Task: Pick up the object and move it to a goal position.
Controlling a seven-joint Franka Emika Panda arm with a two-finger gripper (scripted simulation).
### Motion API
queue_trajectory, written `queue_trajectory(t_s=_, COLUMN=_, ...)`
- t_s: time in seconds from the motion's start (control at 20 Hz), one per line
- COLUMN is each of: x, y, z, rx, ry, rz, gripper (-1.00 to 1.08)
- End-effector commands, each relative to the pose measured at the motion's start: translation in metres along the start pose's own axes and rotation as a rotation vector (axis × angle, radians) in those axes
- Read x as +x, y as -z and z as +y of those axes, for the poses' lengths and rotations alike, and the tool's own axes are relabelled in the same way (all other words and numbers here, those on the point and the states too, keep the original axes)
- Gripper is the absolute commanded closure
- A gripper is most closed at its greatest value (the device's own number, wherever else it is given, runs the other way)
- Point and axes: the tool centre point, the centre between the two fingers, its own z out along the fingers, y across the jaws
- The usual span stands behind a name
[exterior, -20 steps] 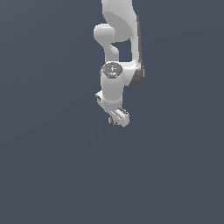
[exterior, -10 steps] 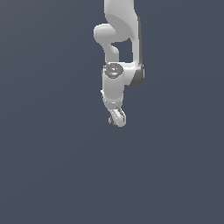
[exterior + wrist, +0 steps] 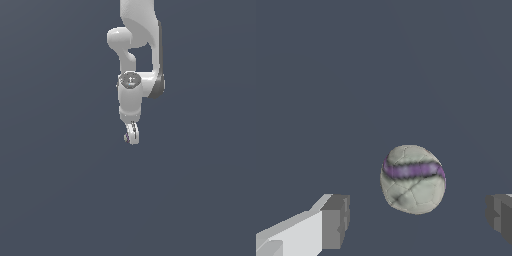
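Gripper [image 3: 417,215] is spread open around, not touching, the round ball [image 3: 412,179] at lower centre, which could be nudged and rolled away if closed off-centre.

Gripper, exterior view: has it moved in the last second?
Yes. The gripper has swung toward that view's right relative to the arm's upright column.

Wide gap between the jaws, ball [image 3: 412,179] lying within it untouched, bare floor [image 3: 381,65] all around

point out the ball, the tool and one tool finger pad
ball [image 3: 413,179], wrist view, middle of its pale panels
tool [image 3: 418,220], wrist view, midway between its fingertips
finger pad [image 3: 336,221], wrist view, grey pad face
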Motion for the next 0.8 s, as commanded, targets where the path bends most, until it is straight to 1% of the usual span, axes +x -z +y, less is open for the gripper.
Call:
queue_trajectory(t_s=0.0, x=-0.0008, y=-0.0016, z=0.0026, rx=0.002, ry=-0.051, rz=0.001, gripper=-0.92)
queue_trajectory(t_s=0.35, x=-0.0020, y=-0.0042, z=0.0070, rx=0.005, ry=-0.135, rz=0.003, gripper=-0.92)
queue_trajectory(t_s=0.75, x=-0.0024, y=-0.0058, z=0.0078, rx=0.005, ry=-0.148, rz=0.003, gripper=-0.92)
